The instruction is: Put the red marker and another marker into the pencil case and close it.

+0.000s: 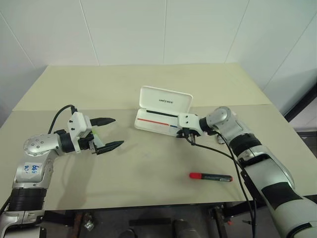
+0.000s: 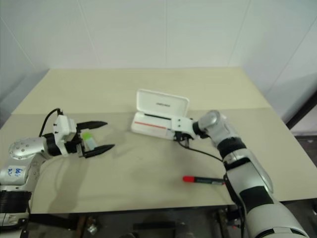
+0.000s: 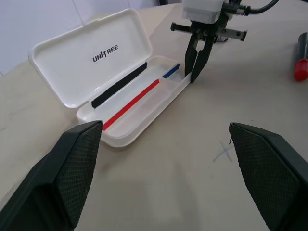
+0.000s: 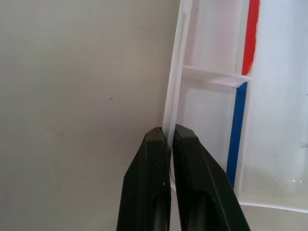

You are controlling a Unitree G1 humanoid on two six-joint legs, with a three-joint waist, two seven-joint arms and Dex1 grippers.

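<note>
The left gripper (image 1: 110, 133) hovers over the left part of the desk (image 1: 148, 173) with its jaws spread wide and nothing between the tips. Just behind its fingers, close against the wrist, sits the green-capped marker (image 2: 88, 139), pale barrel and bright cap; whether it lies on the desk or is touching the gripper cannot be told. If the arm sweeps right toward the case, a finger could knock that marker and send it rolling, perhaps off the near edge.

In the middle, the pencil case (image 1: 153, 121) lies open, lid standing up on the far side, tray empty but for its red and blue stripe.

The right gripper (image 3: 195, 72) is pinched tight on the near wall of the tray at its right end, one finger inside and one outside. That thin wall is the weak point: a pull or twist from here could drag the whole light case across the desk, tip it, or flip the lid shut before anything is inside. If the pinch slips, the case may jump.

Further right and nearer, the red marker (image 1: 210, 176) lies flat on the desk, well apart from the case, cap end to the left. It is round and free to roll; the trailing cable of the right arm hangs close above it and could nudge it toward the near edge.
</note>
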